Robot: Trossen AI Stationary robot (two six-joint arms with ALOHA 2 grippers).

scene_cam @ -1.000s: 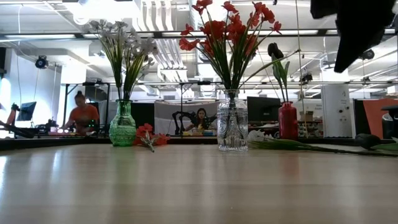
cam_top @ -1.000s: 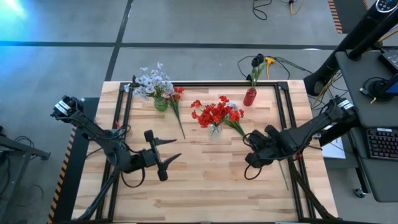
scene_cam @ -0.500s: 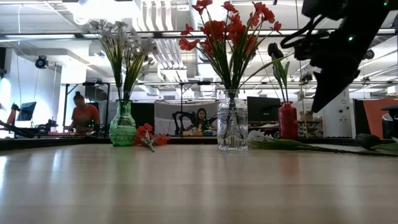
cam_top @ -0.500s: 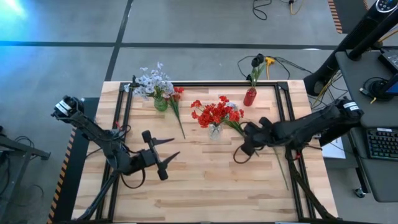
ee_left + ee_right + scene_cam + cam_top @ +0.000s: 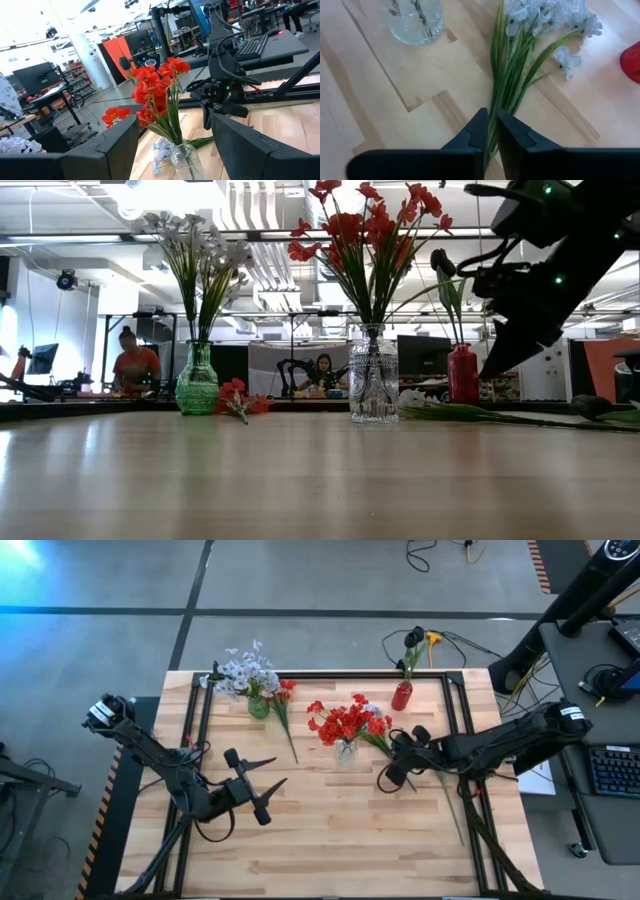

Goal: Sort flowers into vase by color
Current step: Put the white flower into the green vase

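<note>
Right gripper over the counter, jaws narrowed almost together just above the green stems of a pale white-lavender spray lying right of the clear vase of red flowers. Left gripper waiting near the left side, jaws wide, holding nothing.

Setting: robotics laboratory in an open industrial hall.
Evidence:
- Wooden bench table framed in black rails, on a grey concrete floor marked with dark lines.
- Side desk with keyboard just beyond the right arm's base; loose cables on the floor past the table's far edge.
- Exposed ceiling ducts and strip lighting overhead.
- Further workstations with monitors behind the table; seated people at them.
- Shelving and an orange partition well beyond the left gripper.
</note>
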